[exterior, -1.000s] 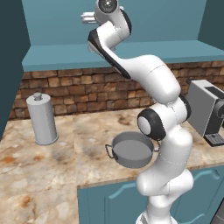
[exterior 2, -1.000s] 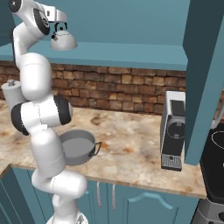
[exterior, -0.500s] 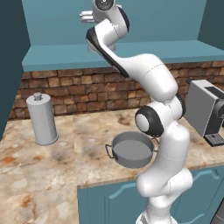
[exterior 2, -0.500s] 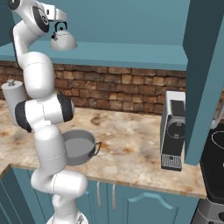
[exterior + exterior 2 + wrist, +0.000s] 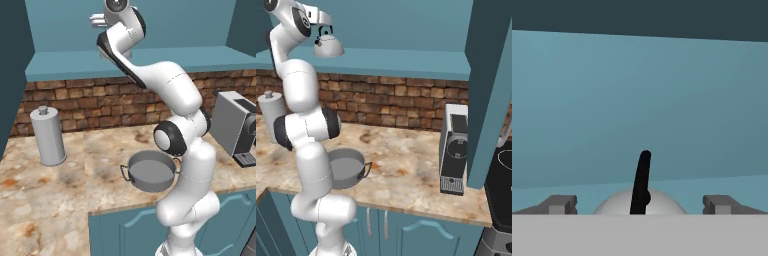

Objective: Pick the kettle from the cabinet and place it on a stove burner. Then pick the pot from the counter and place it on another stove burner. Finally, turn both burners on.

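The tool [image 5: 640,205] was held wide open, the kettle [image 5: 640,202] seen centred between its fingertips [image 5: 559,204], ungripped, on the cabinet [image 5: 406,62] shelf.

The left base view looks from behind the arm's left, forward and down over the counter [image 5: 60,200]. The right base view looks from behind its right. Both share the pot [image 5: 150,170], brick wall [image 5: 396,102] and cabinet [image 5: 406,62] shelf. The hand view sits close, facing the kettle [image 5: 639,202] inside the cabinet.
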